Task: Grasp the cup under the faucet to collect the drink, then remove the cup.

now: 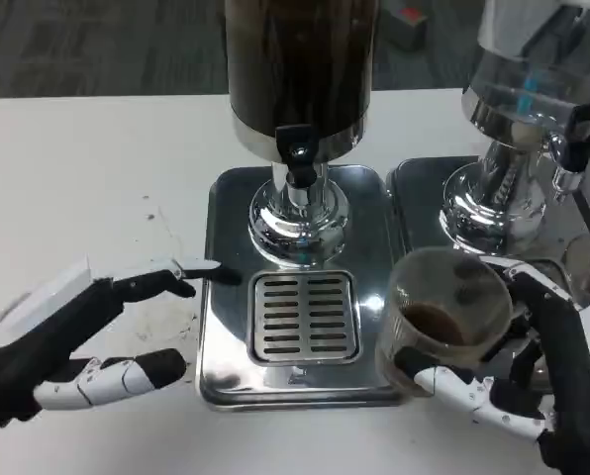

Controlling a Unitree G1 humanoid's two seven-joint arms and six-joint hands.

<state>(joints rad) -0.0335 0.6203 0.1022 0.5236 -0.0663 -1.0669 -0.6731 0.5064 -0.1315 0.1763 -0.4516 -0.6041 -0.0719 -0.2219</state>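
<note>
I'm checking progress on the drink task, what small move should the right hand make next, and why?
Probably carry the cup further right and set it down: the right hand grips it off the drip tray, clear of the faucet, with dark drink already inside.

Left hand (87, 336) hovering low near table's (67, 178) front-left edge, fingers spread apart and reaching rightward, holding nothing. Right hand (528, 376) sitting at front-right corner, fingers wrapping round cup (448, 317), gripping it from right side and below, cup tilting slightly toward camera.
</note>
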